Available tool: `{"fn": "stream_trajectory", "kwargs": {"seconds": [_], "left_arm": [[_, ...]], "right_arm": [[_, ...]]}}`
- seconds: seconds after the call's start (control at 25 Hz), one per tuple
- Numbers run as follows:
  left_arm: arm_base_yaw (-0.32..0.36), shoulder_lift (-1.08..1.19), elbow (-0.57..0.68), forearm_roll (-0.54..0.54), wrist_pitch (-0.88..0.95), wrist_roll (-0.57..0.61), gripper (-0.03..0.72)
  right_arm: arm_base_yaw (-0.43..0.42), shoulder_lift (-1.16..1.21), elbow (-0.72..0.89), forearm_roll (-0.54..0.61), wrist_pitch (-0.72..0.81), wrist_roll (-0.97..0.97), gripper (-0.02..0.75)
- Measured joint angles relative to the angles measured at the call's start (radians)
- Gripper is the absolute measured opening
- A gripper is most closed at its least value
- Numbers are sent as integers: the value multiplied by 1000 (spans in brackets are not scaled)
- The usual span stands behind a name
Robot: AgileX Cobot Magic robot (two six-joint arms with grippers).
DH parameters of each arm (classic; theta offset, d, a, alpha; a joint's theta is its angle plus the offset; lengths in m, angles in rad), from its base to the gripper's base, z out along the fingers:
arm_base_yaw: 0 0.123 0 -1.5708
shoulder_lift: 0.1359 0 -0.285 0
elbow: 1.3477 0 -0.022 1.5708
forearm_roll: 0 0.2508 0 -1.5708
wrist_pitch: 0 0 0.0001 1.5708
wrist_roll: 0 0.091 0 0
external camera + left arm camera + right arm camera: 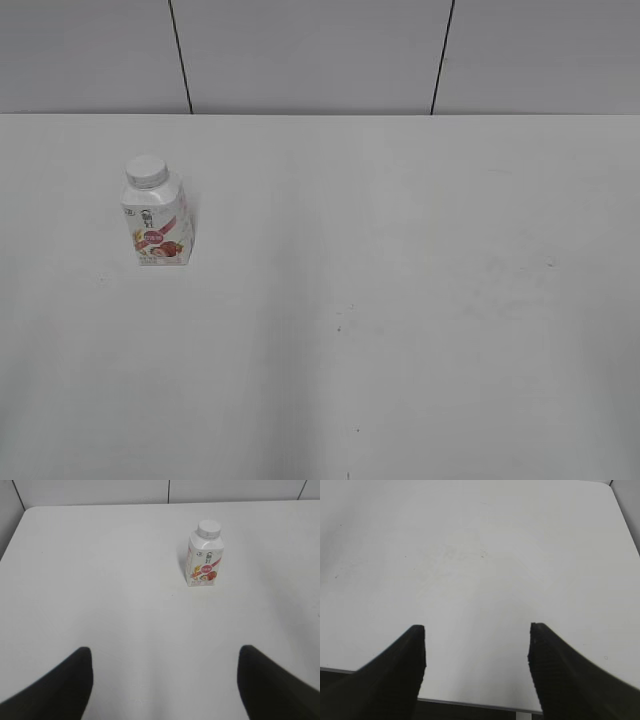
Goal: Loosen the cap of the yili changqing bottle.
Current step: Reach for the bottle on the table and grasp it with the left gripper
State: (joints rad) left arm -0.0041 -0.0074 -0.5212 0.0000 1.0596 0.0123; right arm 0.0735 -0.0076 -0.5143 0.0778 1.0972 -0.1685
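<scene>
The yili changqing bottle (158, 222) stands upright on the left of the white table, a squat white bottle with a pink band and red fruit on its label. Its white cap (147, 171) sits on the neck. The left wrist view shows the bottle (204, 560) and the cap (209, 529) ahead and to the right, well beyond my left gripper (165, 652), which is open and empty. My right gripper (476, 628) is open and empty above the table's near edge. The bottle is out of the right wrist view. Neither gripper shows in the exterior view.
The white table (400, 300) reaches back to a grey panelled wall (320, 55). Its near edge (470, 703) shows in the right wrist view, and its right edge runs along that view's top right corner. Faint smudges mark the surface.
</scene>
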Motion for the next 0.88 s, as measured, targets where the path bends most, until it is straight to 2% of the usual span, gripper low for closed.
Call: {"fn": "stream_trajectory", "kwargs": {"seconds": [0.88], "left_arm": [[0, 0, -6, 0, -15, 0, 544]], "right_arm": [[0, 0, 0, 0, 0, 0, 514]]}}
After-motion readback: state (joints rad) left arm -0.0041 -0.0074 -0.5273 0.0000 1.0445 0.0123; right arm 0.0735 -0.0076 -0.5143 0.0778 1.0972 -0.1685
